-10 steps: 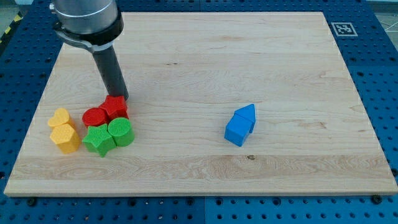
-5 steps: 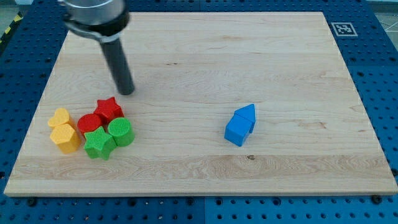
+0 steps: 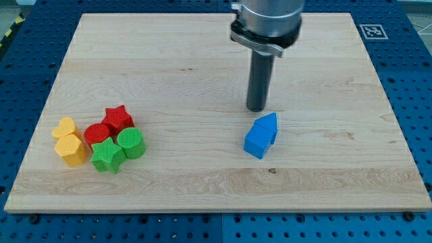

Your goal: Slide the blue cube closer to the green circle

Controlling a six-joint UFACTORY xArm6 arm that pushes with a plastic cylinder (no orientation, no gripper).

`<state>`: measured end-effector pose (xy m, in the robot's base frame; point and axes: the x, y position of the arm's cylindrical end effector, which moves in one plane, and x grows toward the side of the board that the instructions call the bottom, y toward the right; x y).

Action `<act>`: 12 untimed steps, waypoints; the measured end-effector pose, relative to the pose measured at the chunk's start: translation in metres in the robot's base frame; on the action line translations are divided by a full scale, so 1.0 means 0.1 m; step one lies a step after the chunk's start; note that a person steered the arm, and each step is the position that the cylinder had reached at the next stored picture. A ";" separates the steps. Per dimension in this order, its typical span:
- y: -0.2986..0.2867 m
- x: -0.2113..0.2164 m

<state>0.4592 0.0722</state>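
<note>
The blue cube (image 3: pixel 256 142) lies right of the board's middle, touching a second blue block (image 3: pixel 267 124) with a pointed top just above and to its right. The green circle (image 3: pixel 130 142) sits far to the view's left in a cluster of blocks. My tip (image 3: pixel 256 109) rests on the board just above the blue pair, a small gap from the pointed blue block and not touching it.
Around the green circle: a green star (image 3: pixel 107 156) at its left, a red circle (image 3: pixel 98 133) and a red star (image 3: pixel 118 118) above, and a yellow heart (image 3: pixel 65 127) and yellow hexagon (image 3: pixel 70 149) further left. A marker tag (image 3: pixel 372 31) sits at the board's top right corner.
My tip has travelled from beside the red star at the view's left across the board to just above the blue blocks. The red star and red circle ended slightly lower-left; the blue blocks have not moved.
</note>
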 end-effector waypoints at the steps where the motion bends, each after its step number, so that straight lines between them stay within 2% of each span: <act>1: 0.18 0.23; 3: 0.49 0.55; 5: 0.48 0.55; 11: -0.62 0.55; 12: -0.60 0.55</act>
<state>0.5146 0.0123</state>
